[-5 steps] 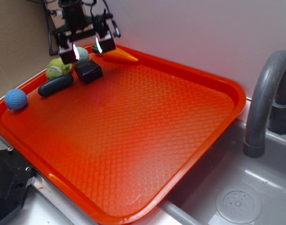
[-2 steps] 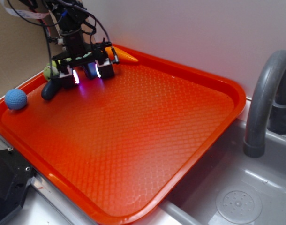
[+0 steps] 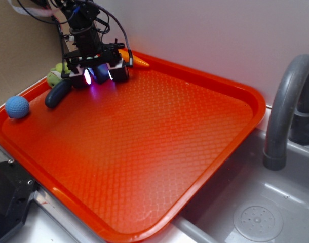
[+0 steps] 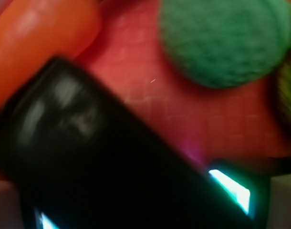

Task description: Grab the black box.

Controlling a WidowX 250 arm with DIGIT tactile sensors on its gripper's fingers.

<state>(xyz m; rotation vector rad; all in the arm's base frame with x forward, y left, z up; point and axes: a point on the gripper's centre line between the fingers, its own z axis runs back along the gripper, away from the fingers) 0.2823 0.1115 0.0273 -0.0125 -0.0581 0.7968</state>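
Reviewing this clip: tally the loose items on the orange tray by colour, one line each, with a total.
Black: 1, the black box between the fingers of the gripper
Dark blue: 1, the sausage-shaped toy
Blue: 1, the blue ball
Green: 1, the green ball
Yellow-green: 1, the yellow-green toy
Orange: 1, the carrot
Total: 6

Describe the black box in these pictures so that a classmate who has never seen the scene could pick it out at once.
Start at the orange tray beside the sink and go to its far left corner, where the toys cluster. The black box sits there between the fingers of the gripper. Unlike the round green ball, the orange carrot and the dark rounded sausage toy, it is flat-faced and glossy black.
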